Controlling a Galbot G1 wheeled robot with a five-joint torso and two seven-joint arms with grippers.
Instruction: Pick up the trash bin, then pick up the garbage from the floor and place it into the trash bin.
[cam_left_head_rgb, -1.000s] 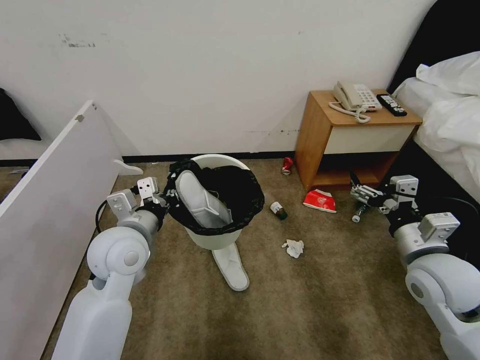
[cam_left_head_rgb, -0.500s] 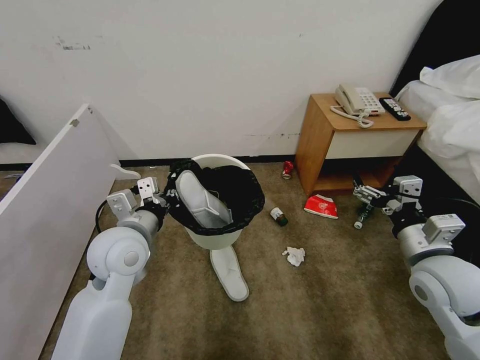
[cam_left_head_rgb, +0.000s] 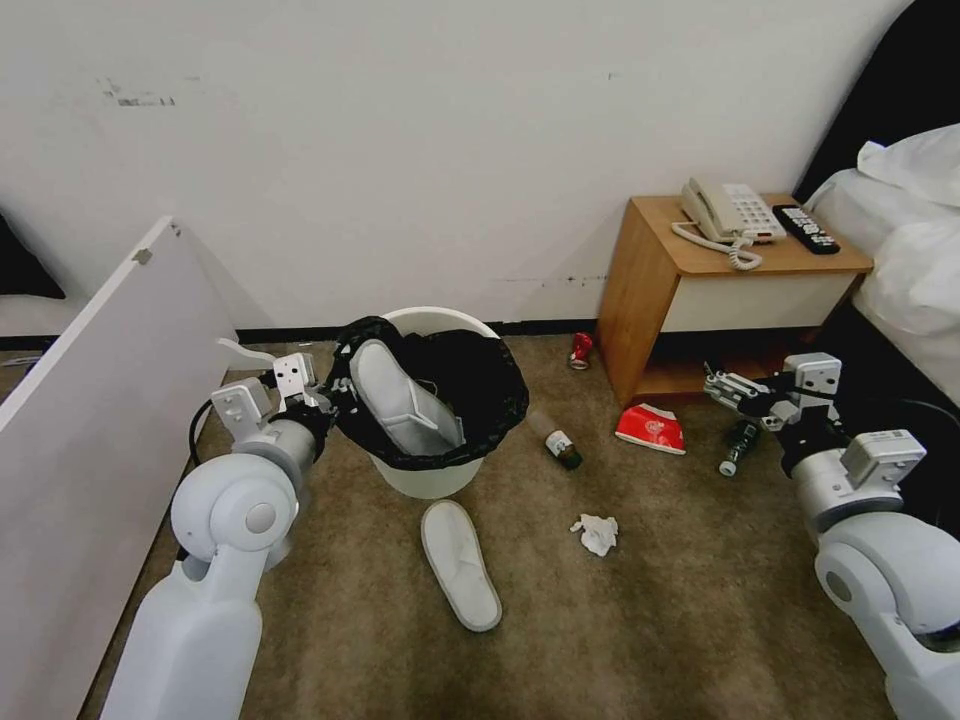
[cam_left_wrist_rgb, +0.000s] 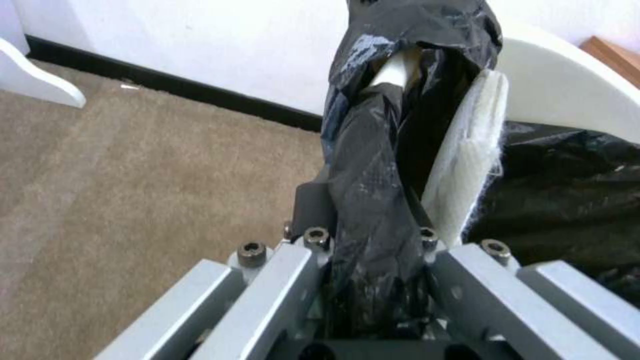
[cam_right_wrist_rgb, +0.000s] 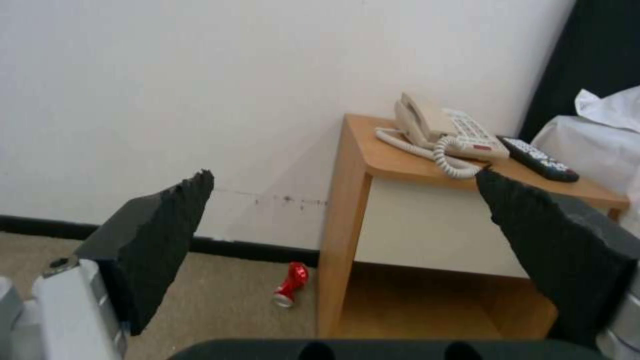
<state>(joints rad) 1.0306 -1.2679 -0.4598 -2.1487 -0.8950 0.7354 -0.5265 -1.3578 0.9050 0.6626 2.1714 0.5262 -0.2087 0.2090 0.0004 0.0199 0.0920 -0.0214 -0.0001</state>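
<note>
One slipper (cam_left_head_rgb: 398, 395) stands in the trash bin (cam_left_head_rgb: 432, 478); another slipper (cam_left_head_rgb: 460, 563) lies on the floor nearer. Right of the bin lie a bottle (cam_left_head_rgb: 561, 447), tissue (cam_left_head_rgb: 597, 532) and packet (cam_left_head_rgb: 651, 428). The can (cam_left_head_rgb: 579, 351) lies far, left of the nightstand (cam_left_head_rgb: 722, 292).

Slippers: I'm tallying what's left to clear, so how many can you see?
2. One slipper stands on end inside the trash bin, leaning against the black liner. The other slipper lies flat on the carpet just in front of the bin. More could be hidden deeper in the bin.
</note>
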